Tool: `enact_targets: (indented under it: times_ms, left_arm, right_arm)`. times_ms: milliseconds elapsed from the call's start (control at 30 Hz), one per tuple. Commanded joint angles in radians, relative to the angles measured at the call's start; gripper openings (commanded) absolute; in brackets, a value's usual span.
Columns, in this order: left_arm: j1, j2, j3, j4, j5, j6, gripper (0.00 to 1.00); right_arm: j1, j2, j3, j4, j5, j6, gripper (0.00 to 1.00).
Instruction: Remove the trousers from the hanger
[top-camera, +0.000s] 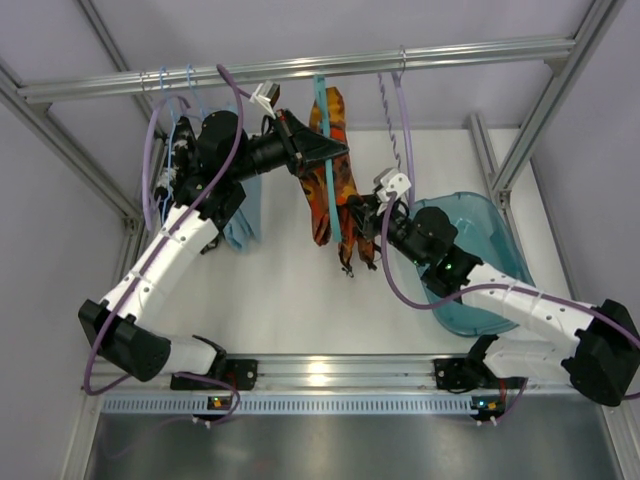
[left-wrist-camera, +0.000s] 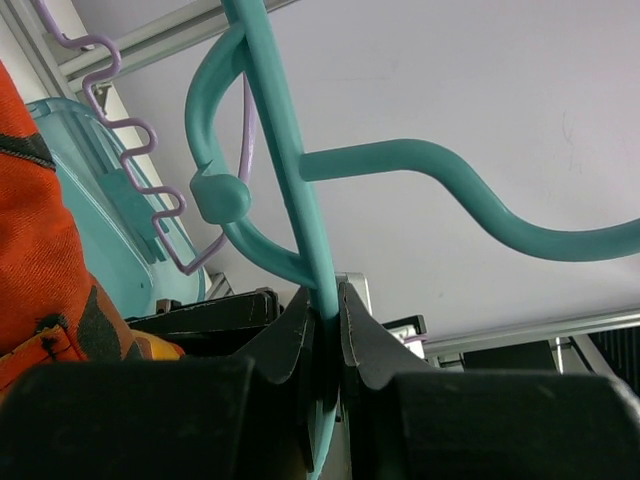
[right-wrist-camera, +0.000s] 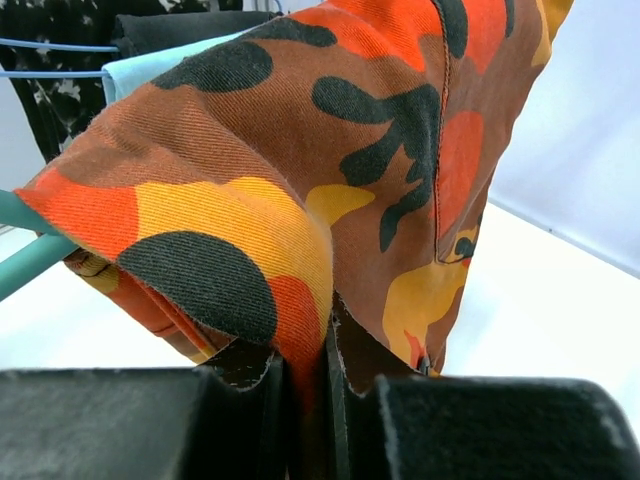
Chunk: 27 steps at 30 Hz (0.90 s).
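Left claw (left-wrist-camera: 326, 312) we see clamped on the hanger (left-wrist-camera: 285, 150) stem | right claw (right-wrist-camera: 312, 350) pinches the trousers (right-wrist-camera: 300, 150) edge just beside the hanger | trousers draped over the hanger

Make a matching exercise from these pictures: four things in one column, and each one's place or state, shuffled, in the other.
1. teal-green plastic hanger
2. orange camouflage cloth trousers
3. lilac plastic hanger
4. translucent blue plastic tub

A. pinched by the right gripper
B. sits on the table, right side
C. clamped by the left gripper
D. hangs on the metal rail, no gripper on it

Pairs: 1-C, 2-A, 3-D, 4-B
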Motion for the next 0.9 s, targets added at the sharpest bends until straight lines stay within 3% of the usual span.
enact_targets:
  times_ms: [0, 267, 633, 867]
  left_arm:
    - [0.001, -0.064, 0.038, 0.130, 0.023, 0.020, 0.00]
    - [0.020, -0.076, -0.003, 0.110, 0.026, 0.049, 0.00]
    - [0.024, -0.203, -0.207, 0.018, 0.008, 0.184, 0.00]
    - [0.032, -0.288, -0.327, -0.062, -0.003, 0.278, 0.00]
  right_arm:
    - [-0.025, -0.056, 0.069, 0.016, -0.001, 0.019, 0.00]
    - [-0.028, -0.122, 0.135, -0.053, -0.037, 0.082, 0.00]
    - [-0.027, -0.207, 0.317, -0.177, -0.104, 0.145, 0.00]
    - [-0.027, -0.243, 0.492, -0.286, -0.181, 0.081, 0.00]
